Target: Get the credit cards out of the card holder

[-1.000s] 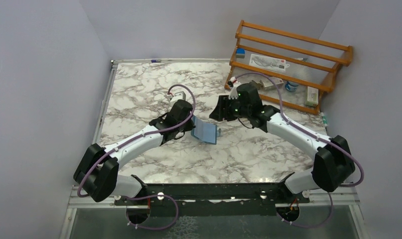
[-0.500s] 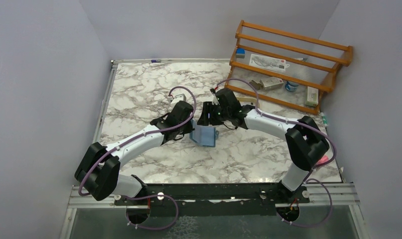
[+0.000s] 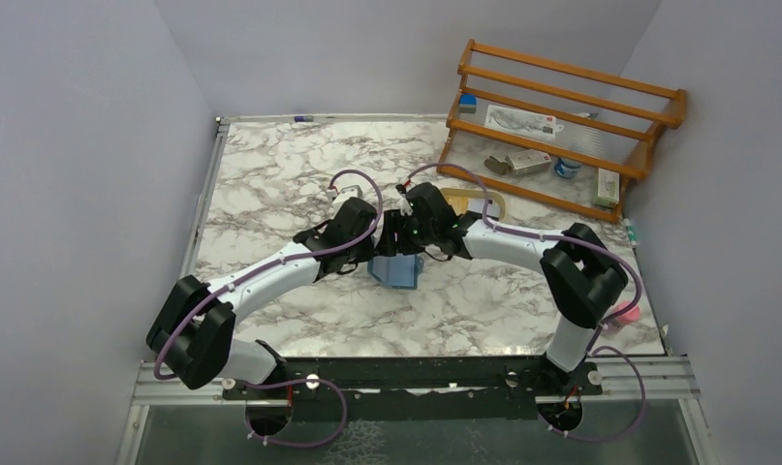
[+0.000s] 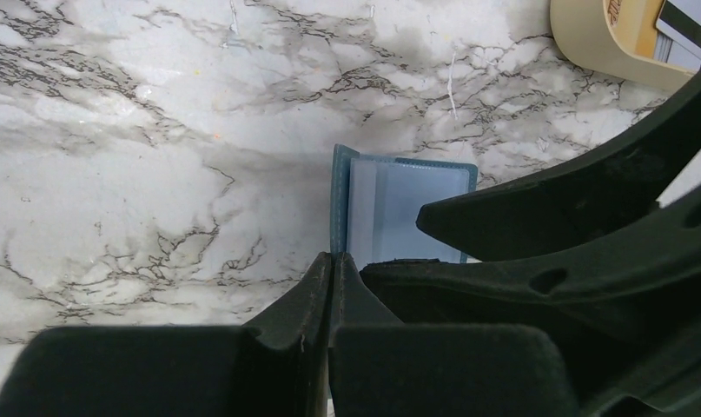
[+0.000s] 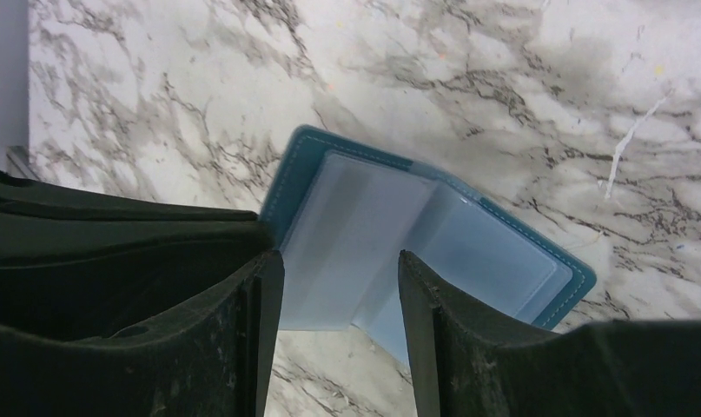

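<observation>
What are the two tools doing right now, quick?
Left tool: closed, pinching the edge of the holder.
Right tool: open over the holder, holding nothing.

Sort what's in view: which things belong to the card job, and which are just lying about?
Job: teal folding card holder, lying open, edge pinched by left gripper; open right gripper over it; yellow-orange card in tan oval tray.
Lying about: orange wooden rack with its oddments.
</observation>
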Robot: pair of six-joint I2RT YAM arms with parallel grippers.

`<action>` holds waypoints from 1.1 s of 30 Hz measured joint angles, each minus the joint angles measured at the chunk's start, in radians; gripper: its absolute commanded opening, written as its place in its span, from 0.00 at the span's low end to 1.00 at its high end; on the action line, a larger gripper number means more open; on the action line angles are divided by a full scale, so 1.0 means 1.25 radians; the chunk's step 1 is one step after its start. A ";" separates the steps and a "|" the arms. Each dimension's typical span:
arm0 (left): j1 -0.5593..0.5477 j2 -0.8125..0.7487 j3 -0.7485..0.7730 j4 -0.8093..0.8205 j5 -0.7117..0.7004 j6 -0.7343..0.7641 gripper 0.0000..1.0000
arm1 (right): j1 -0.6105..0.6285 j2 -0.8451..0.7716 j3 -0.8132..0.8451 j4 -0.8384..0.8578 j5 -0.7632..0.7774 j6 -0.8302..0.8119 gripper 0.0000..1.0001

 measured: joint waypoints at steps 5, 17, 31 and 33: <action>0.000 0.005 0.000 0.004 0.003 -0.001 0.00 | 0.001 0.015 -0.033 0.005 0.000 0.009 0.56; 0.000 0.009 -0.001 0.008 0.006 -0.003 0.00 | 0.002 0.027 -0.060 0.005 0.004 0.006 0.56; 0.000 0.009 -0.009 0.023 0.013 -0.005 0.00 | 0.002 -0.035 -0.081 0.009 0.031 -0.027 0.58; 0.000 0.010 -0.009 0.025 0.016 -0.005 0.00 | 0.002 -0.042 -0.081 0.027 0.017 -0.027 0.58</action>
